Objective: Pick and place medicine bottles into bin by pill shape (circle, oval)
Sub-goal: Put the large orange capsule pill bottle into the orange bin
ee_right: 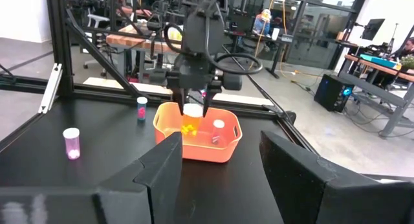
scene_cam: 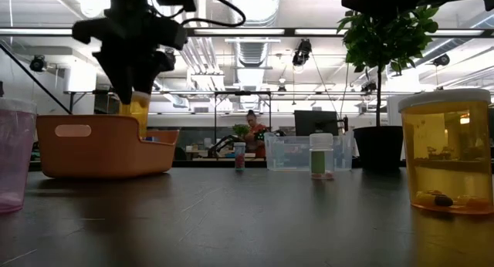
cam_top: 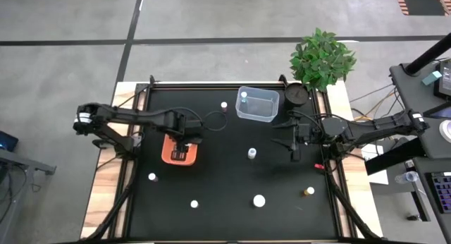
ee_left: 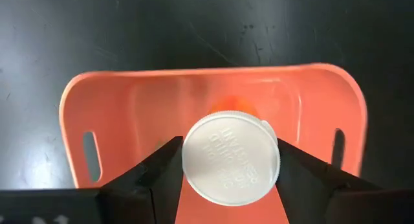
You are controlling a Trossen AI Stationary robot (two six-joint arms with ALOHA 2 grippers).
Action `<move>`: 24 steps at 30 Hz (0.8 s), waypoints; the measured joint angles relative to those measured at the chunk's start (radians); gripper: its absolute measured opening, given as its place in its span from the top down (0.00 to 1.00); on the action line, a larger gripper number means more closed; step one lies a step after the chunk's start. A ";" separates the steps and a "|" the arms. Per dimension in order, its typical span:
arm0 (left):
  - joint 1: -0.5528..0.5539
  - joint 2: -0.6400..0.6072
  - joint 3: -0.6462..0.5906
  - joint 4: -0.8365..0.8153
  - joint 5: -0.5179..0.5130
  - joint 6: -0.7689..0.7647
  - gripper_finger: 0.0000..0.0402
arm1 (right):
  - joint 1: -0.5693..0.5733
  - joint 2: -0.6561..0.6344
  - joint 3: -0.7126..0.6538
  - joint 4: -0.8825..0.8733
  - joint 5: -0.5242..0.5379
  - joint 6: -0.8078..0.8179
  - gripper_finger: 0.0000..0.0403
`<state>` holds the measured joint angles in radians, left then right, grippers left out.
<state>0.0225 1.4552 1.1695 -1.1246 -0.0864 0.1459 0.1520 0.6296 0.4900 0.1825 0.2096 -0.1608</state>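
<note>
My left gripper (cam_top: 182, 148) hangs over the orange bin (cam_top: 169, 154) at the table's left-middle, shut on an amber bottle with a white cap (ee_left: 231, 160). In the low view the bottle (scene_cam: 139, 114) hangs below the fingers, and its lower end dips behind the bin's rim (scene_cam: 100, 119). Another white-capped bottle (ee_right: 218, 129) stands inside the bin. My right gripper (cam_top: 294, 149) is open and empty at the right-middle, and its fingers (ee_right: 162, 172) show in its own wrist view. Loose bottles stand on the table, such as one at the middle (cam_top: 251, 153). My left gripper pinches the bottle at its white cap's two opposite sides (ee_left: 189, 153) between its two fingers. The fingers come from above, pointing down. The bottle hangs upright below them, over the bin's inside; whether its bottom touches the bin, I cannot tell.
A clear bin (cam_top: 257, 105) with one bottle (cam_top: 244, 96) stands at the far middle, next to a dark pot with a plant (cam_top: 296, 94). More bottles stand at the near side (cam_top: 152, 177), (cam_top: 194, 203), (cam_top: 259, 200), (cam_top: 309, 191) and the far side (cam_top: 224, 105).
</note>
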 joint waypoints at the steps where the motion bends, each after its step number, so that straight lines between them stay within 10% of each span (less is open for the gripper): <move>1: 0.002 -0.001 -0.011 0.013 0.000 0.004 0.53 | 0.000 0.000 0.000 0.000 0.000 0.000 0.51; 24: 0.012 -0.006 -0.164 0.141 0.002 0.021 0.53 | 0.000 0.000 0.000 0.000 0.000 0.000 0.51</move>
<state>0.0345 1.4490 1.0054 -0.9835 -0.0845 0.1666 0.1520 0.6296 0.4900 0.1825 0.2096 -0.1612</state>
